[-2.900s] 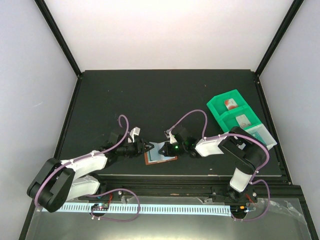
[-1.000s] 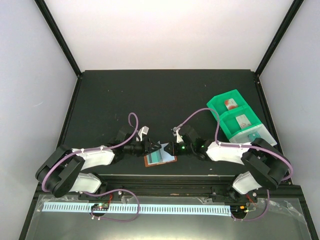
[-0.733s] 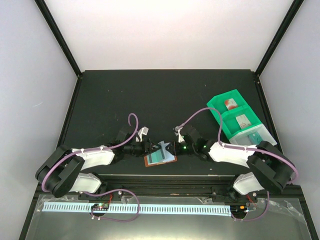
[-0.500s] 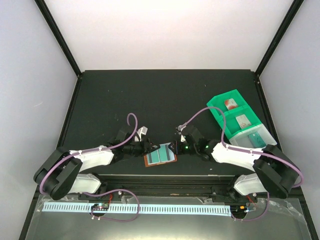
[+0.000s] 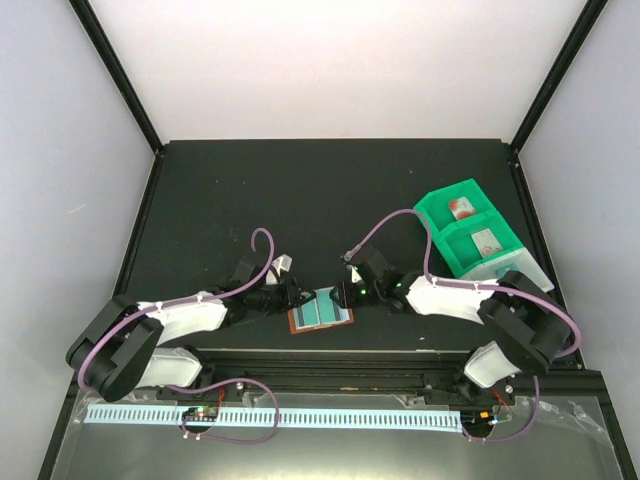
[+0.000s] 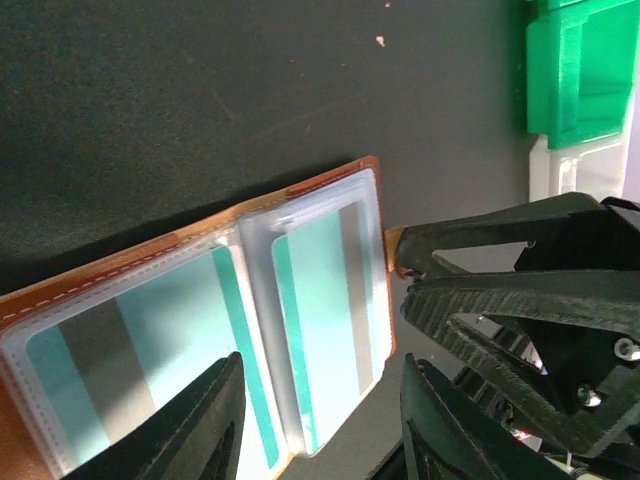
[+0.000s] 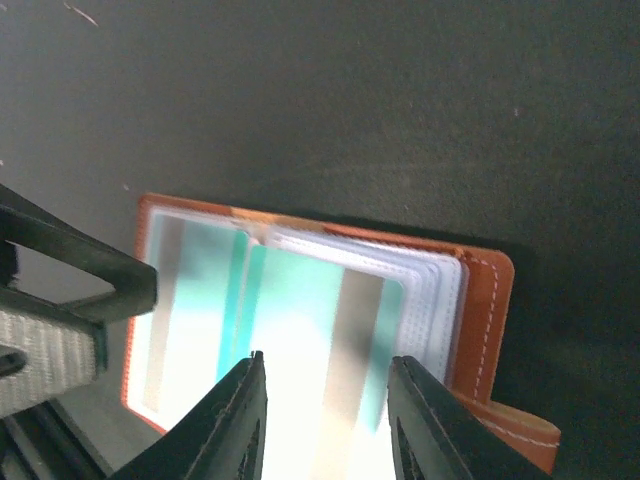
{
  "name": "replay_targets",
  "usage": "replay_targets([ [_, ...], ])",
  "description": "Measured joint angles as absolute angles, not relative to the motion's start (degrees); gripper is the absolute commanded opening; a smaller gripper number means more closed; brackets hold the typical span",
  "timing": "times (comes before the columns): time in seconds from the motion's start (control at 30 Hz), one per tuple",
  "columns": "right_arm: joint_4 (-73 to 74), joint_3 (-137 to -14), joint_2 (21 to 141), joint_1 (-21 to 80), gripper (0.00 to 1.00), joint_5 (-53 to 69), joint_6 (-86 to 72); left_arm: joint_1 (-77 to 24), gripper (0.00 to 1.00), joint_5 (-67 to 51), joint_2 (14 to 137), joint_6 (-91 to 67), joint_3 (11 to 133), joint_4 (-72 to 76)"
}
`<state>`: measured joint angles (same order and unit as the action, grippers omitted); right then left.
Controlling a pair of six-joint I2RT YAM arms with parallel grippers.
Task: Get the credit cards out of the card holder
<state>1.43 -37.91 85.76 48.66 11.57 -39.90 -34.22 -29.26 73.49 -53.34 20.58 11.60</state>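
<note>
As the card holder (image 5: 321, 314) lies open on the worktop (image 5: 300, 190), left jaws and right jaws flank it. Both stand part-open, empty.

The overhead picture is bright and even: light from above washes the pale back wall (image 5: 340, 70) at 12 o'clock nearly white, while the black desk (image 5: 300, 190) stays matte, with only faint, soft shadows on it. In the 2 wrist pictures the clear pockets of the card holder (image 6: 320, 290) catch hard glare, blown out to pure white toward 6 o'clock in the right one. The fingers of the left end effector (image 6: 322, 362) and right end effector (image 7: 325, 358) sit close, dark and slightly soft-edged.
</note>
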Motion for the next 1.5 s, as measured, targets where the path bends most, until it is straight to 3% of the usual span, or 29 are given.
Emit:
replay_targets([
  [0.67,1.5,-36.4,88.1,48.7,0.34,12.3,-39.0,-34.2,0.39,-28.6,74.3,-53.3,20.6,10.7],
  [1.5,2.4,-34.7,86.5,48.9,0.18,12.4,-42.1,-37.1,0.31,-32.9,83.8,-55.2,20.5,19.7],
])
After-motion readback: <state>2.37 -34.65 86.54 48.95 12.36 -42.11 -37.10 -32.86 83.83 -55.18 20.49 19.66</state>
